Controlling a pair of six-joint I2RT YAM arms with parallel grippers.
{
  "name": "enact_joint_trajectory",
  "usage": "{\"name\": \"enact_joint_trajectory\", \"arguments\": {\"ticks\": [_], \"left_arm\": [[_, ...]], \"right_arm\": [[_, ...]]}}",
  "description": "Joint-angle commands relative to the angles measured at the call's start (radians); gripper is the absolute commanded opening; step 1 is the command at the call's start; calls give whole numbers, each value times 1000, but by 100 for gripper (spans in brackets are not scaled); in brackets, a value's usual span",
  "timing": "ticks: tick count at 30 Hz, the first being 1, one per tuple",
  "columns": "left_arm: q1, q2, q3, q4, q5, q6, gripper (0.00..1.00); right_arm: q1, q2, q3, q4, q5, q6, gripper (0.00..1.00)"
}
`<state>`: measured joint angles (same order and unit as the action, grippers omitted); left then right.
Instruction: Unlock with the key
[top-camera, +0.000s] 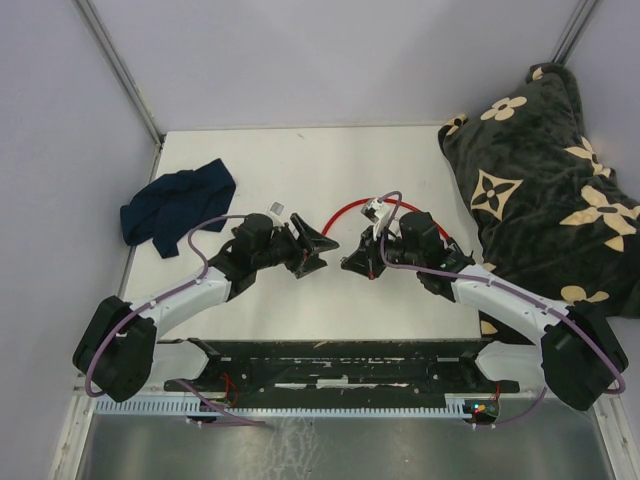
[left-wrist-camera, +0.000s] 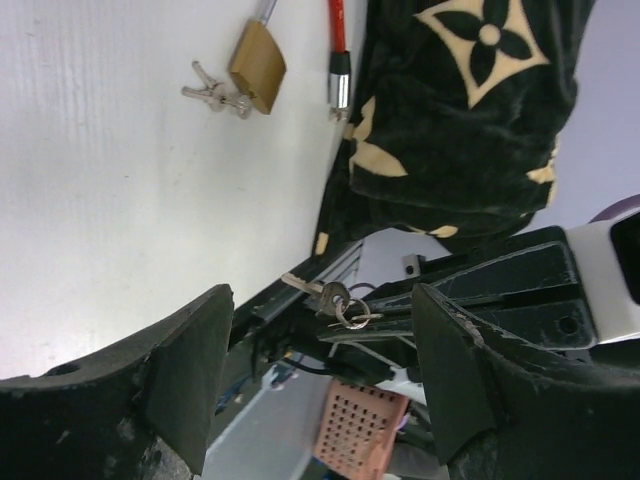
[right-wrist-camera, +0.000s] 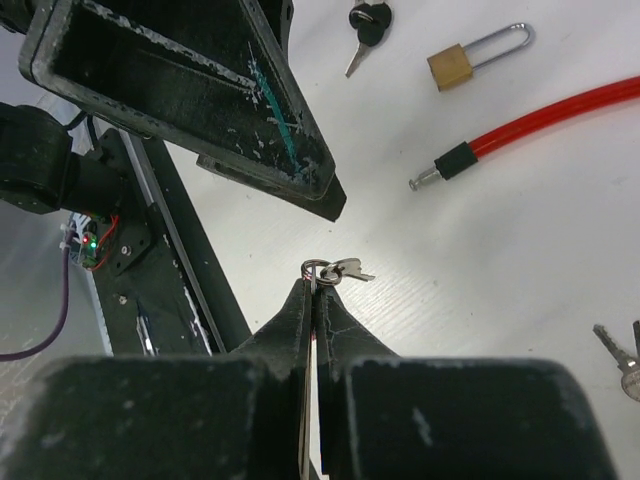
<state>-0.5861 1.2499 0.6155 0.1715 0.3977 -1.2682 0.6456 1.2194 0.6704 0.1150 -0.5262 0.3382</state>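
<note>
My right gripper (right-wrist-camera: 316, 285) is shut on a small silver key ring (right-wrist-camera: 318, 268), and its key (right-wrist-camera: 346, 268) sticks out past the tips above the table. My left gripper (left-wrist-camera: 322, 310) is open and empty, and faces that key (left-wrist-camera: 328, 296) from close range. In the top view both grippers meet at the table's middle, the left gripper (top-camera: 312, 258) tip to tip with the right gripper (top-camera: 352, 265). A brass padlock (left-wrist-camera: 257, 67) with a silver shackle lies on the table with spare keys (left-wrist-camera: 215, 95) beside it. Another padlock shows in the right wrist view (right-wrist-camera: 455, 65).
A red cable lock (top-camera: 350, 208) arcs behind the grippers, its black and silver end (right-wrist-camera: 450, 162) near the padlock. A black-headed key (right-wrist-camera: 368, 20) and more keys (right-wrist-camera: 620, 355) lie loose. A blue cloth (top-camera: 178, 205) lies at the left. A black flower-patterned cushion (top-camera: 545, 180) fills the right.
</note>
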Motion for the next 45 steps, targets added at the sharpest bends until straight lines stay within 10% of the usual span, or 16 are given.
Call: {"name": "enact_joint_trajectory", "arguments": {"ticks": [1,16,30,40,45], "left_arm": [[-6,-19,2,97,7,-202,78],[-39,73,-27,220,52,-331,76],[-40,43,-67,288,-59,-288,21],[-39,5,-66,296,-95,-190,3],[-40,-38,-47,266,-135,-17,3]], "right_arm": [[4,4,-17,146,-7,64,2],[53,59,-23,307,72,121,3],[88,-20,-111,290,115,128,4],[88,-40,-139,280,122,122,5],[88,-61,-159,272,137,104,22]]}}
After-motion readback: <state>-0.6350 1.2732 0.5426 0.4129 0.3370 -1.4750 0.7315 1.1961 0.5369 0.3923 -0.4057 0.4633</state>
